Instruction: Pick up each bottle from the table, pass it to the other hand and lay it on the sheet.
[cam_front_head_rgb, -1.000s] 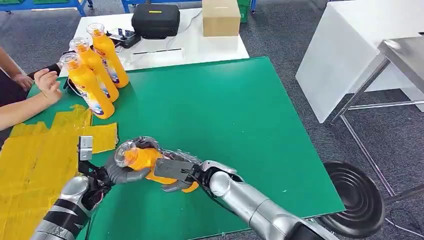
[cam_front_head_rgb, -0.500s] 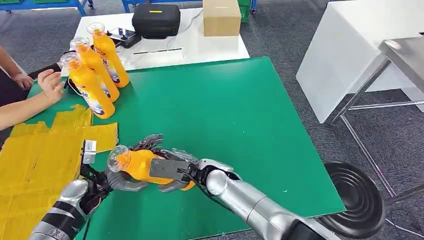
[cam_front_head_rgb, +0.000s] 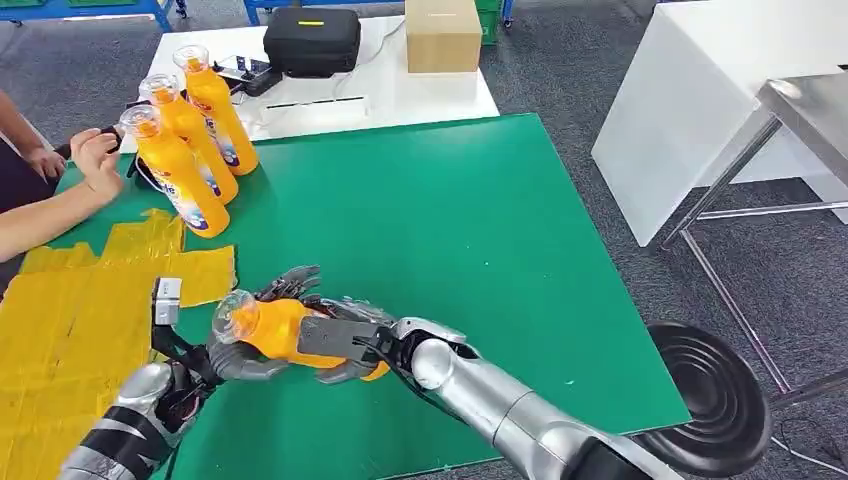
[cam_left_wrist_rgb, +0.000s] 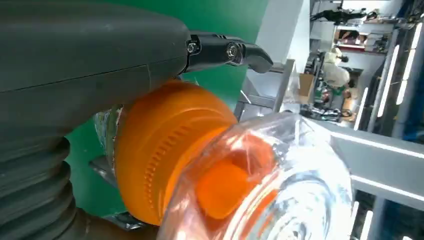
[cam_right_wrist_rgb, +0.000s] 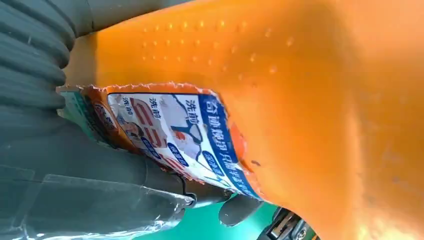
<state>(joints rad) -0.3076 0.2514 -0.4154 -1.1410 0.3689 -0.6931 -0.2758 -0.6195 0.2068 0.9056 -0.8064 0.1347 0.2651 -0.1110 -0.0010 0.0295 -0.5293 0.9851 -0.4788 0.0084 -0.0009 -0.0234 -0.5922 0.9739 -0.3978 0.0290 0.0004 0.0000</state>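
You're mid-handover: orange bottle (cam_front_head_rgb: 290, 330) is hanging over the green worktop (cam_front_head_rgb: 450, 230), right hand (cam_front_head_rgb: 345, 345) wrapping its body, left hand (cam_front_head_rgb: 235, 358) open at the neck. Yellow sheet (cam_front_head_rgb: 70, 320) is lying bare; three bottles (cam_front_head_rgb: 190, 130) are waiting upright.

left hand (cam_front_head_rgb: 245, 350) fingers spread, seemingly looser – bottle (cam_front_head_rgb: 290, 330) shifted slightly toward sheet (cam_front_head_rgb: 70, 320)

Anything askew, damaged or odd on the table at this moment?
The yellow sheet is crumpled and torn-looking along its upper edge rather than flat. The label on the held bottle has a ragged edge. The three standing bottles are upright; nothing has spilled.
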